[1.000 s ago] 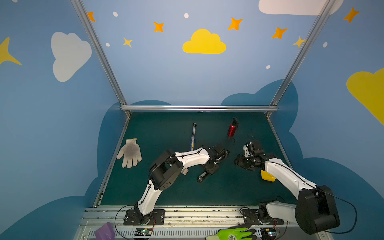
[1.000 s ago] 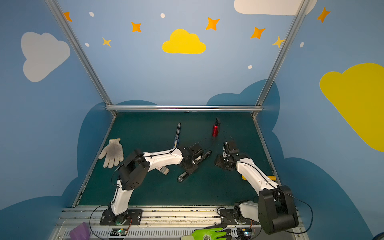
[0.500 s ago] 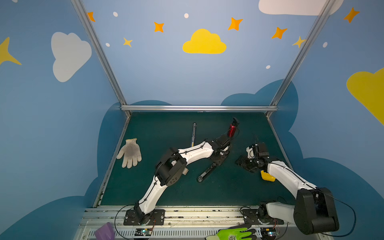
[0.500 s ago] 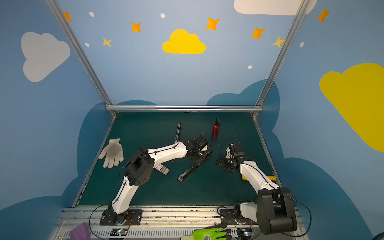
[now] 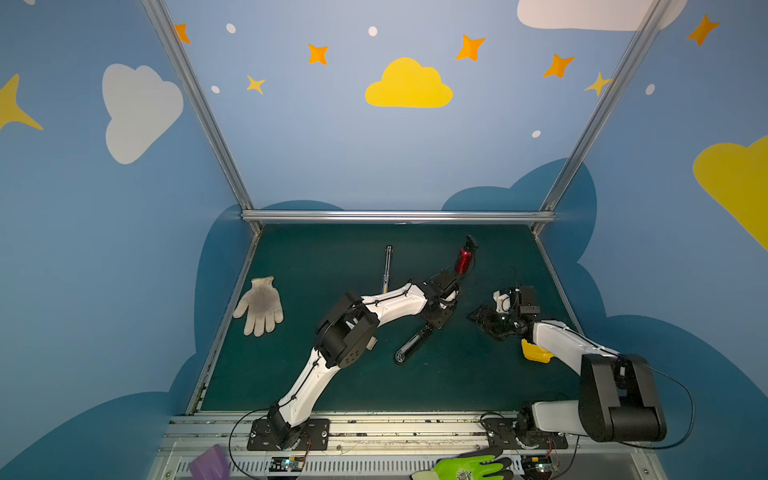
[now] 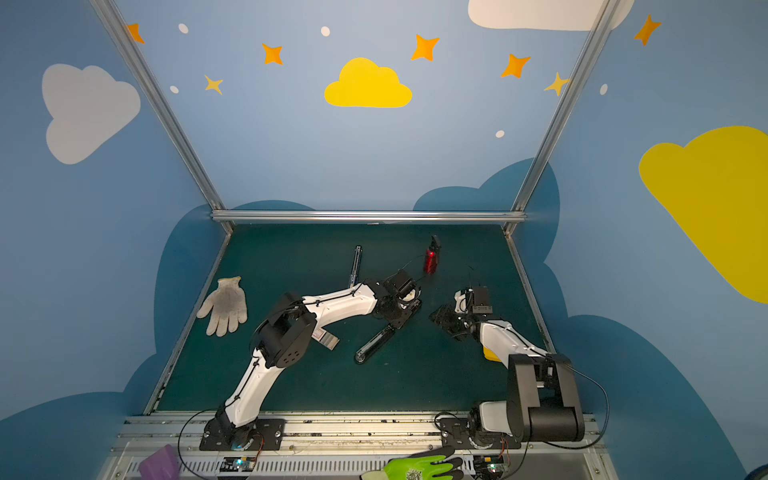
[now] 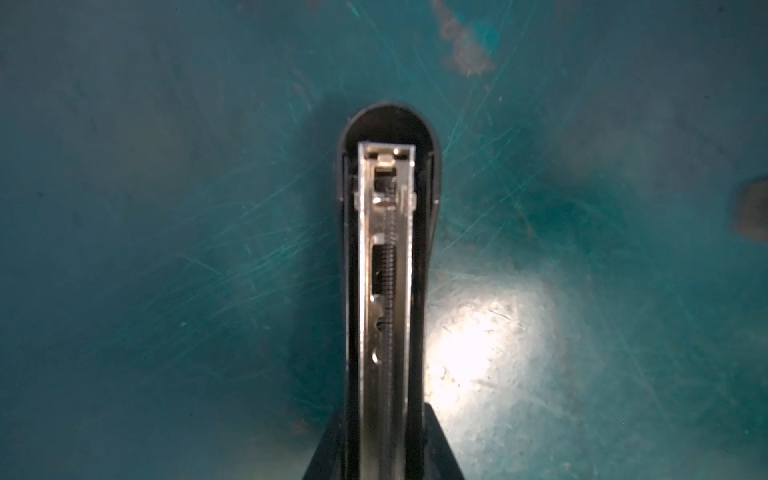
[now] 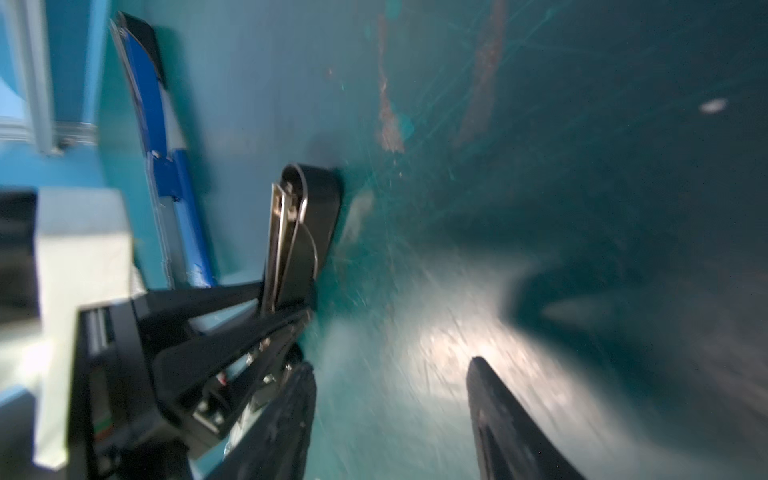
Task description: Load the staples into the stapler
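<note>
Stapler [image 5: 411, 345] first: my left claw [image 5: 434, 322] is pinched on one end of it, and the body runs out along the mat [image 5: 332, 257] away from the fingertips. From my left wrist, its metal channel [image 7: 384, 291] lies bare with the spring [image 7: 389, 266] showing. I see no strip in it, so I judge the opening done and the loading not yet begun.

My right claw [image 8: 392, 363] is spread with nothing between its fingers, near the left one and apart from the stapler. The staples [image 6: 326, 338], a small pale box, sit on the mat well behind my left claw, under that arm's elbow, touched by neither claw.

What is left is to get a strip out, lay it in the channel and shut the top.

As for writing, the box carries print too small to read, and nothing else is legible.
</note>
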Controlling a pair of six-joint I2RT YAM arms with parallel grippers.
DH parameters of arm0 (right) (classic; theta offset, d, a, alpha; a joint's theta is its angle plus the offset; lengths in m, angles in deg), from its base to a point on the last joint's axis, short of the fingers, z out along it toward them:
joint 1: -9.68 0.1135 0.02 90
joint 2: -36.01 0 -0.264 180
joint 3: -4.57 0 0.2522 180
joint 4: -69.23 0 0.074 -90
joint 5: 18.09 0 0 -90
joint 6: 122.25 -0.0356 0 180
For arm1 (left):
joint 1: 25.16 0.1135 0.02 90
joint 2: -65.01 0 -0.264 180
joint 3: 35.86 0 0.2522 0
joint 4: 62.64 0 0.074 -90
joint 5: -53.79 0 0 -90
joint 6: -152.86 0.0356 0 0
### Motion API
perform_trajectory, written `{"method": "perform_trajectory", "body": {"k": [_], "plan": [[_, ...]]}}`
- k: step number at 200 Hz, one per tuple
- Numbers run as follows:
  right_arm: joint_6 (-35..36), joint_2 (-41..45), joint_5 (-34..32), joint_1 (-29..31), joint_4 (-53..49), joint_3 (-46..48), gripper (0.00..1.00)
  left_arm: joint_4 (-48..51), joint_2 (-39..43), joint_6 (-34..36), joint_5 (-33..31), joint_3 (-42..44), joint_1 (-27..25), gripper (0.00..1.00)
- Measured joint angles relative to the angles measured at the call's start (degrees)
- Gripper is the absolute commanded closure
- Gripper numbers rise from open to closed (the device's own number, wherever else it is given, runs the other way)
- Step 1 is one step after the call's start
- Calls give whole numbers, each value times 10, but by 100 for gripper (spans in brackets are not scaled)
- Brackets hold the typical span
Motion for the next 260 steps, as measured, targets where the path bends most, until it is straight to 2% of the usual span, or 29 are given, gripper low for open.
{"method": "perform_trajectory", "body": {"k": [16, 50, 121, 162, 189, 212, 228, 260], "plan": [[-19, -20, 25, -5, 49, 9, 39, -35, 17, 0, -2, 34, 0, 89], [-66, -77, 84, -10, 176, 17, 38, -98, 62, 0, -5, 115, -1, 93], [-175, -224, 182, -10, 434, 23, 39, -183, 99, -4, -23, 189, -8, 95], [-217, -281, 218, 8, 539, 20, 45, -195, 100, -6, -30, 195, -11, 95], [-238, -311, 231, 21, 583, 10, 55, -195, 100, -6, -35, 195, -13, 95], [-252, -331, 239, 27, 611, 4, 66, -195, 100, -6, -37, 195, -14, 93], [-251, -340, 242, 27, 628, 4, 75, -195, 100, -7, -38, 195, -14, 87], [-249, -348, 244, 27, 646, 4, 80, -196, 101, -11, -41, 195, -14, 71]]}}
